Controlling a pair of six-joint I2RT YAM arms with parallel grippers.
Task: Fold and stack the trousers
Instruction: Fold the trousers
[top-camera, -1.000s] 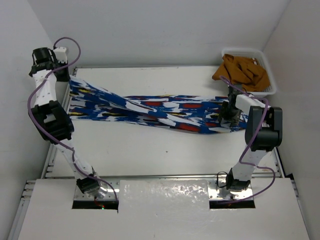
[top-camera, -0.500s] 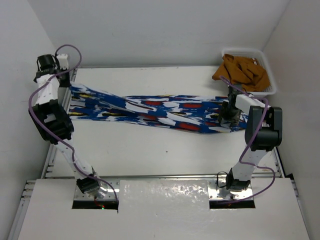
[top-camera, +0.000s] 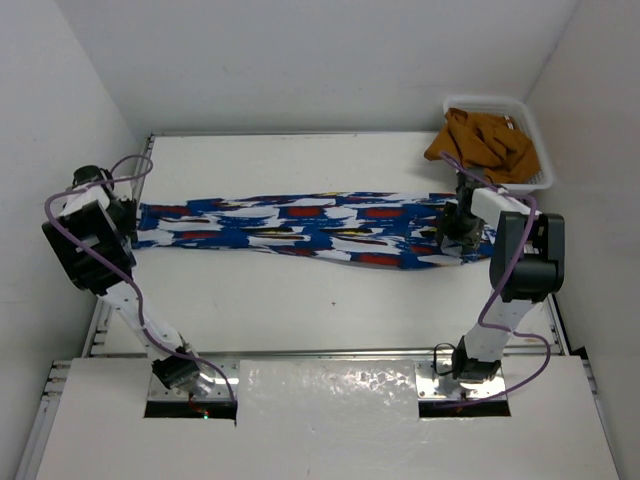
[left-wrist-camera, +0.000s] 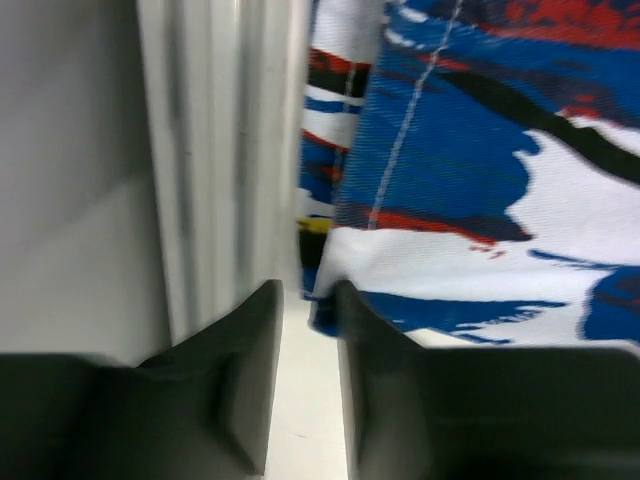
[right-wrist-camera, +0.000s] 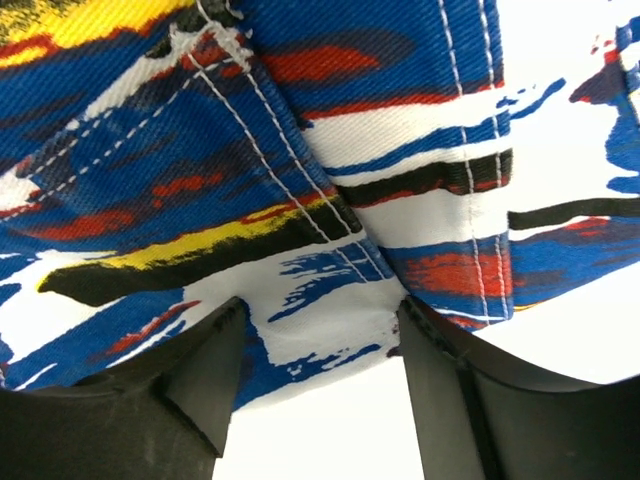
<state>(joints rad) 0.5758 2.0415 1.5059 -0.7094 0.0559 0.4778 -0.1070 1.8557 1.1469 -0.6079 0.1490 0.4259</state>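
Observation:
The trousers (top-camera: 310, 222), royal blue with white, red, yellow and black patches, lie stretched flat across the table from left to right. My left gripper (top-camera: 124, 214) is low at their left end by the table's left rail. In the left wrist view the gripper (left-wrist-camera: 308, 292) has a narrow gap with bare table in it, and the trousers' corner (left-wrist-camera: 470, 200) lies just past the right fingertip. My right gripper (top-camera: 458, 232) sits on the trousers' right end. In the right wrist view it (right-wrist-camera: 320, 308) is open, fingers wide apart, with the trousers' hem (right-wrist-camera: 330, 250) between the tips.
A white basket (top-camera: 538, 150) holding a brown garment (top-camera: 482, 140) stands at the back right corner, close behind my right arm. A metal rail (left-wrist-camera: 225, 150) runs along the table's left edge beside my left gripper. Bare table (top-camera: 320, 300) lies in front of the trousers.
My left gripper came down and toward the near side. The trousers' left end, held up before, now lies flat on the table and is out of the jaws. The right arm stayed put.

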